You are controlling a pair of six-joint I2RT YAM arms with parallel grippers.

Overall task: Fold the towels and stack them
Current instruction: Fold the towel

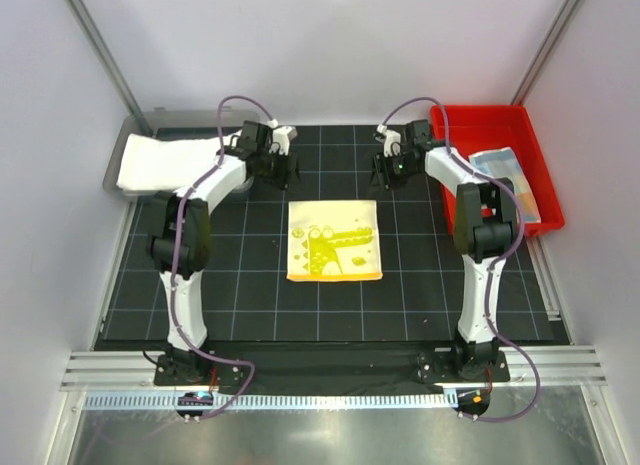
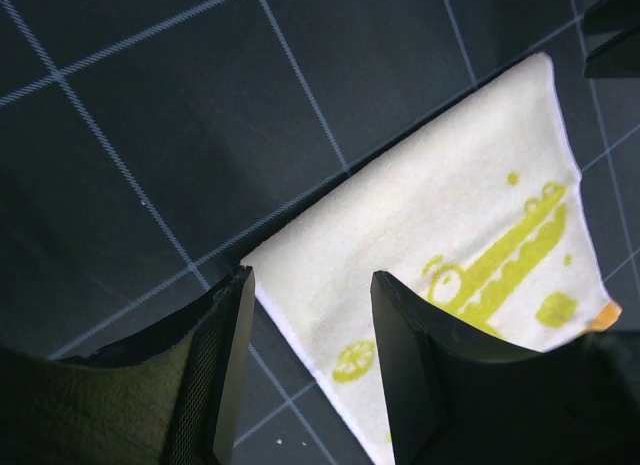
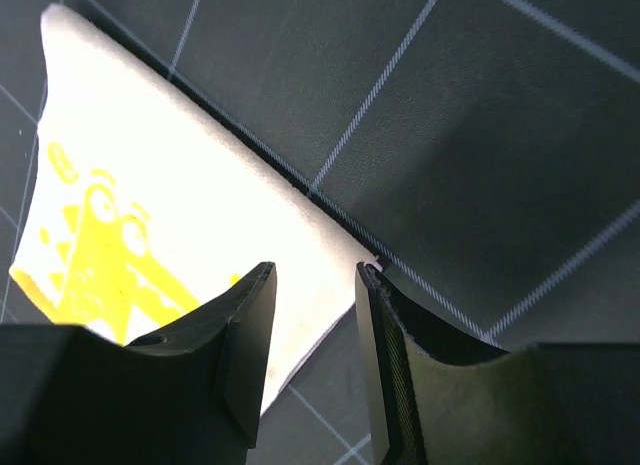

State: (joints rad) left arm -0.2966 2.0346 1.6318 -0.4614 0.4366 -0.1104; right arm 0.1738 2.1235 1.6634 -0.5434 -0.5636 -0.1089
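Note:
A pale yellow patterned towel lies flat on the black grid mat, mid-table. My left gripper is open and empty, hovering above the towel's far left corner. My right gripper is open and empty, above the far right corner. A white towel lies folded at the far left, in a clear plastic bin. A light-blue towel with pastel patches lies in the red bin. The rust-brown towel is out of view.
A red bin stands at the far right. The black grid mat covers the table. Grey walls close in on the left, back and right. A metal rail runs along the near edge.

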